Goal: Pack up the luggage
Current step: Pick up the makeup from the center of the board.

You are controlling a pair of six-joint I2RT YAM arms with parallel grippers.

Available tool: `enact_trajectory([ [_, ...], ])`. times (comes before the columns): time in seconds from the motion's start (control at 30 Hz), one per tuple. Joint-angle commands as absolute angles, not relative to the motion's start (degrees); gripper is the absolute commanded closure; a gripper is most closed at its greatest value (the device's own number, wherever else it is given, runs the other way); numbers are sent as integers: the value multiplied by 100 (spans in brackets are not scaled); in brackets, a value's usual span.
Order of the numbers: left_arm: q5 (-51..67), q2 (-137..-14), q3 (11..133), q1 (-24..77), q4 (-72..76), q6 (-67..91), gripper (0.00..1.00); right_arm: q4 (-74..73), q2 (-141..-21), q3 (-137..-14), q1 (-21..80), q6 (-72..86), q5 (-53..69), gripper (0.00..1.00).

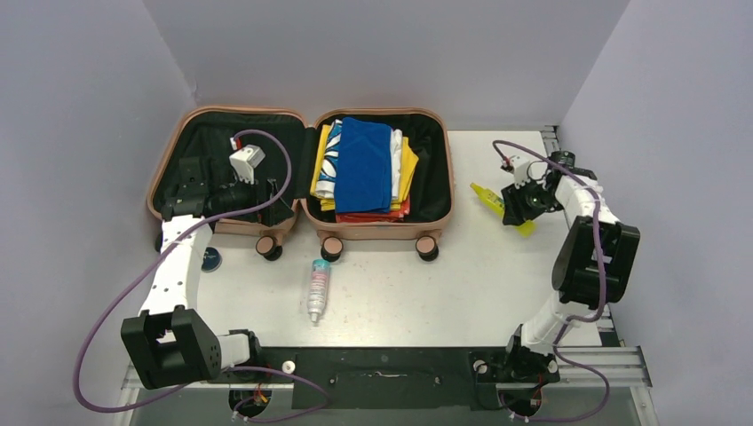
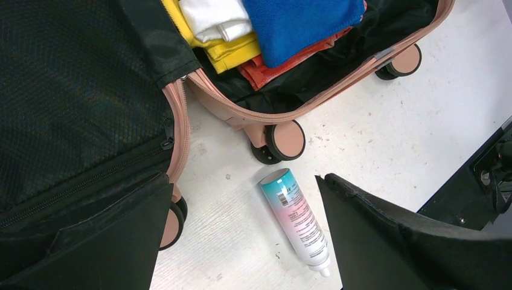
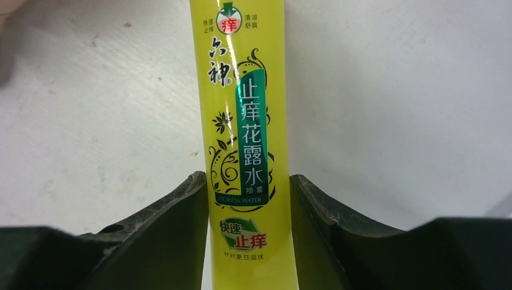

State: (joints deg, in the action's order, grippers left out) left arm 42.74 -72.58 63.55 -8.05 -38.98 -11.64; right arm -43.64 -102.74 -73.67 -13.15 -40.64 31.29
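Nearest, a pink-and-teal plastic bottle [image 1: 318,288] lies on the white table [image 1: 497,284]. Beyond, the right gripper [image 3: 249,181] pinches a yellow-green plastic spray bottle [image 3: 247,121] from both sides: pick-up, I'd say. Next, lift it over the rim of the salmon-pink hard-shell suitcase [image 1: 382,232], open flat by the back wall; bare tabletop lies between. Over its black-lined half the left gripper [image 2: 241,181] gapes wide.

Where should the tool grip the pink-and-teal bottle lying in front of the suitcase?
Across the middle of the bottle, from straight above, I'd say. It lies flat on the table, slim and round, with bare surface along both long sides, leaving room to straddle it.
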Motion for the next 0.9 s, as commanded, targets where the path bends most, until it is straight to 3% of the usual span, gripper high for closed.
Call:
enact_trajectory([
  [0.0,4491,-7219,6469,-861,-3668,-1203,4,-4996,-9212,-7686,-1266,-3903,3496,95],
  [0.2,4457,-7156,6431,-907,-3617,-1187,4,-3932,-8566,-8120,-1106,-1262,3320,95],
  [0.4,4424,-7054,6344,-975,-3566,-1169,4,-2869,-8913,-8744,5,801,2718,95],
  [0.6,4434,-6993,6270,-1093,-3464,-1134,4,-1753,-9432,-8994,1376,1967,1350,95],
  [0.77,4510,-6966,6232,-1181,-3414,-1137,4,-641,-10007,-9015,1771,2826,863,95],
  [0.87,4537,-6937,6200,-1220,-3384,-1134,4,-698,-10571,-9356,1875,3114,726,95],
])
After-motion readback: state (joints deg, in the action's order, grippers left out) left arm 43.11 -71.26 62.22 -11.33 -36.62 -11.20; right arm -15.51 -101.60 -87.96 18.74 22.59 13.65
